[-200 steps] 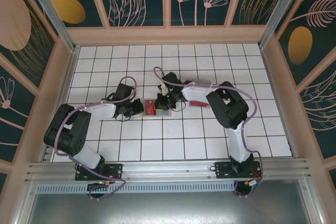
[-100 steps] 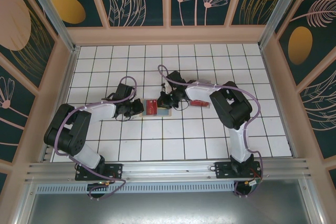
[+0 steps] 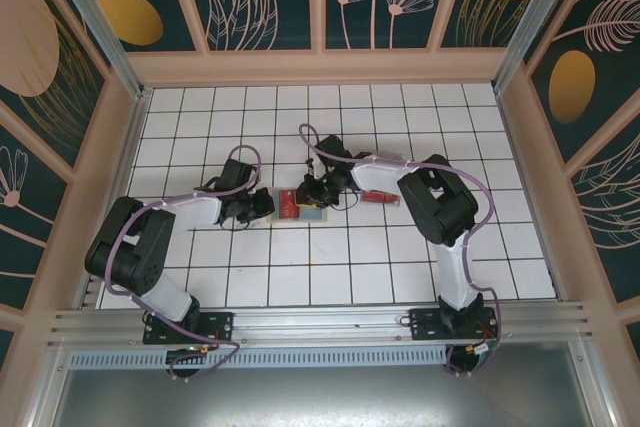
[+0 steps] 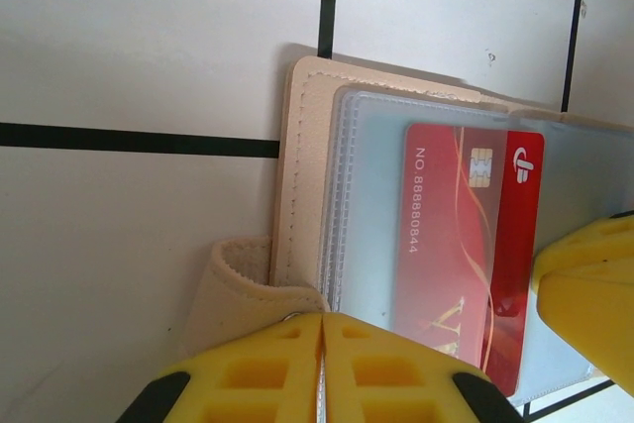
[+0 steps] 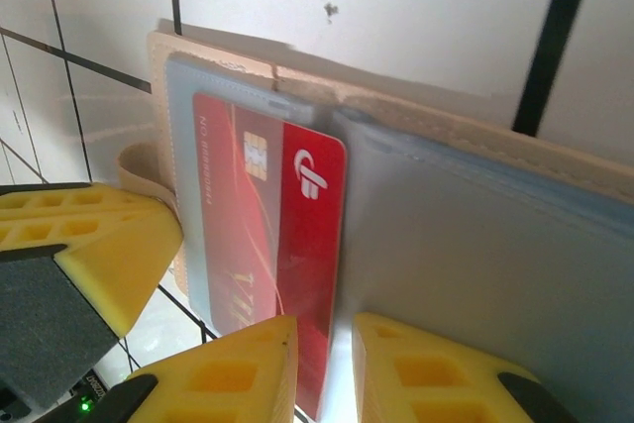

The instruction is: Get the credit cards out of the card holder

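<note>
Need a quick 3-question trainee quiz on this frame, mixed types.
1. True or false: the red card lies on bare tile, clear of the holder.
2. The right gripper is at which end of the card? A: the chip end. B: the end away from the chip. C: nowhere near it.
3. Fill in: the holder lies ___, not folded.
Key: 1 false; 2 B; 3 open.
</note>
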Tool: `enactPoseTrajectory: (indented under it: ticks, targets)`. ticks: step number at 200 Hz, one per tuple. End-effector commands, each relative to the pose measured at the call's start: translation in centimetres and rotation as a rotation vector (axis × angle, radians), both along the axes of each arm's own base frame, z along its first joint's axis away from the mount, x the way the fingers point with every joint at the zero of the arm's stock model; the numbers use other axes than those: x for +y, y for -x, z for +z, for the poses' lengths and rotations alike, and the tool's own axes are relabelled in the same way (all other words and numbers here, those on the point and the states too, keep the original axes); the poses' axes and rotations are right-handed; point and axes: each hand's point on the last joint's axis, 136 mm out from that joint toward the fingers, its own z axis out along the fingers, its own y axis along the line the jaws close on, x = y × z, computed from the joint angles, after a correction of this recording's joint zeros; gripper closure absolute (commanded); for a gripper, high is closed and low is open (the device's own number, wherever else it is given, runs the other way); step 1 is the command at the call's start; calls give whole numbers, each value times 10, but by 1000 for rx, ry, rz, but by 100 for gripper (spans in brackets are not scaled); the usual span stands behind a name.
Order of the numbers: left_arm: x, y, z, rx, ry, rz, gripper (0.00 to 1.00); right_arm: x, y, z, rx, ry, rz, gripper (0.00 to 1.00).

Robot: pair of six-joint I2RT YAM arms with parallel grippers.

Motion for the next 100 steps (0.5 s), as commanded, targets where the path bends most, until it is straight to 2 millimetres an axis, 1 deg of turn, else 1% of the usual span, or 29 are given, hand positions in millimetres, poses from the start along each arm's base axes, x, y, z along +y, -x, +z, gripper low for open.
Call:
enactPoseTrajectory:
  ticks: [1,32,82,88,100]
  targets:
    - [4,12,-19,72,-26,-2,88,6,4,-5,17,6,25,78]
    - [4,13,-20,76,-26,-3,89,6,6,-10,32,17,30,78]
    - [4,12,-19,74,-24,-4,89,8,7,-11,37,14,35,78]
    - [4,12,-19,74,-24,-4,89,8,8,-11,39,12,37,79]
    - [4,13,-20,75,-25,-4,89,10,7,-10,38,4,36,84]
